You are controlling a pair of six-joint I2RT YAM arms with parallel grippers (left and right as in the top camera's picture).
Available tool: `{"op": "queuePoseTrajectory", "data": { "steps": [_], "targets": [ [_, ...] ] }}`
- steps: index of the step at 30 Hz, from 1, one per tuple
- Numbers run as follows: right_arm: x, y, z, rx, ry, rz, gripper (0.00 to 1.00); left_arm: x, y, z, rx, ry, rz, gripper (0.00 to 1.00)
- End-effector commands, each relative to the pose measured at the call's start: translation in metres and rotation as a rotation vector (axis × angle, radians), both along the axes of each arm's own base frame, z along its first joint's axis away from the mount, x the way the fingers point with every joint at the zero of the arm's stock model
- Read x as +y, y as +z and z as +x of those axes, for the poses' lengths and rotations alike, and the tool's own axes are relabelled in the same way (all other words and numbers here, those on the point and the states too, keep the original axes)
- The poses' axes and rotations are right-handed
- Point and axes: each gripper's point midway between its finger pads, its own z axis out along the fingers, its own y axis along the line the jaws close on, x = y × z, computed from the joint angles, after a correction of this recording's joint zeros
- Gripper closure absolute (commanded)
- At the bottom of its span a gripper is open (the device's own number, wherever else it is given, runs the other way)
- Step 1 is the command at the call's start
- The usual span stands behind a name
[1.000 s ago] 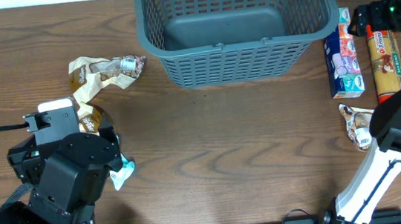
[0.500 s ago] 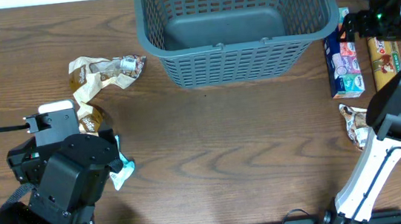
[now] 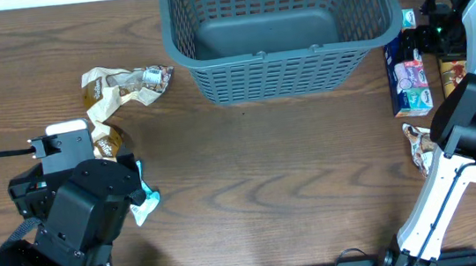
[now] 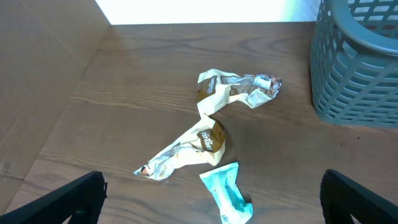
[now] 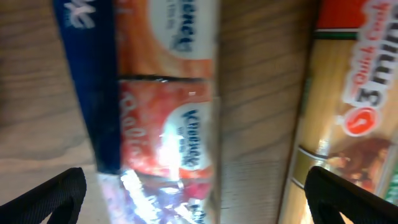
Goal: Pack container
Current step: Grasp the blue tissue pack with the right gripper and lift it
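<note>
At the far middle of the bench (image 3: 268,165) stands the basket (image 3: 280,71). Both the left gripper (image 4: 211,202) and right gripper (image 5: 199,196) have jaws spread wide, holding nothing; the right hangs over a tissue pack (image 5: 165,118).

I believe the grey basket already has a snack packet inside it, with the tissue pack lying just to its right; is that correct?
Not quite: the basket is empty, as the overhead view shows its bare bottom with no snack packet inside. The rest holds: the tissue pack lies just to its right.
</note>
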Motion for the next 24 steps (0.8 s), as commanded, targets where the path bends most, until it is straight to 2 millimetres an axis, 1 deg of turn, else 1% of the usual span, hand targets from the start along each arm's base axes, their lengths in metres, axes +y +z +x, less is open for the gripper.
{"op": "queuePoseTrajectory", "data": {
  "steps": [1,4,14,20,22,24],
  "targets": [
    [-0.004,-0.007,0.000,0.027,-0.026,-0.049,0.01,0.004,0.004,0.000,-0.014,0.009,0.022,0.01],
    [0.002,-0.007,0.004,0.019,-0.015,-0.050,0.01,0.004,0.004,0.000,-0.013,0.009,0.023,0.01],
    [0.033,-0.006,0.018,0.001,0.052,-0.057,0.01,0.004,0.004,0.000,-0.013,0.009,0.023,0.01],
    [0.034,-0.008,0.019,0.003,0.055,-0.060,0.01,0.005,0.004,-0.001,-0.008,0.009,0.027,0.01],
    [0.031,-0.011,0.017,0.009,0.050,-0.062,0.01,0.005,0.003,-0.001,-0.005,0.009,0.029,0.01],
    [0.030,-0.018,0.014,0.021,0.047,-0.058,0.01,0.006,0.002,-0.002,-0.001,0.009,0.032,0.01]
  ]
}}
